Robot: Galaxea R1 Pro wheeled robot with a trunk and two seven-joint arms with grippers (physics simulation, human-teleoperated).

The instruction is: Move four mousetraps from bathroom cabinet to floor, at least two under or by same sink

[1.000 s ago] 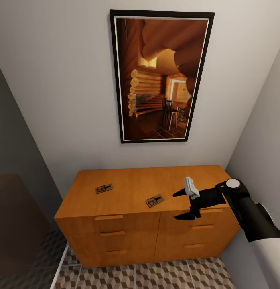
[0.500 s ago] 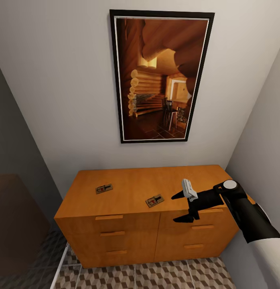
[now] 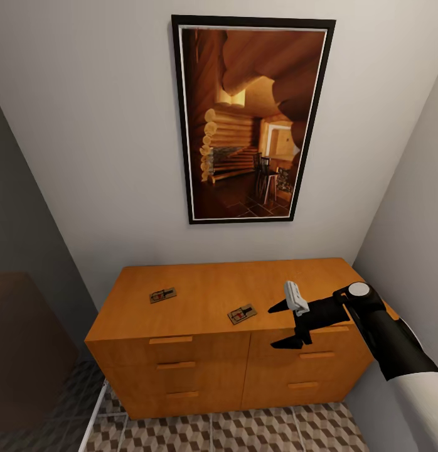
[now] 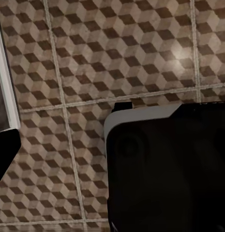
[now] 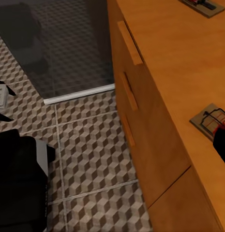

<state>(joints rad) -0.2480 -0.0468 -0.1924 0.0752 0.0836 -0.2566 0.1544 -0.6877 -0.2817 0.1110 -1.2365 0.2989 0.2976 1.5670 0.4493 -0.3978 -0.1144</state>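
We see the cabinet (image 3: 206, 295) as smooth matt orange wood, the bathroom floor (image 4: 93, 58) as faintly glossy patterned tile.

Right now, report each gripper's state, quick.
Left gripper: cannot tell.
Right gripper: open, empty, over the orange-brown wooden cabinet's front edge, beside the nearer small brown wooden mousetrap.

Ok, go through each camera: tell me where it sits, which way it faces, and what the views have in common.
Head view: high on the robot, facing down at the cabinet, two mousetraps on top, a framed picture above; right end effector open.
Left wrist view: on the left arm, facing down at the bathroom floor; dark robot body below.
Right wrist view: on the right arm, facing along the cabinet front.
Shared: head and right wrist views both show the near mousetrap, cabinet and floor.
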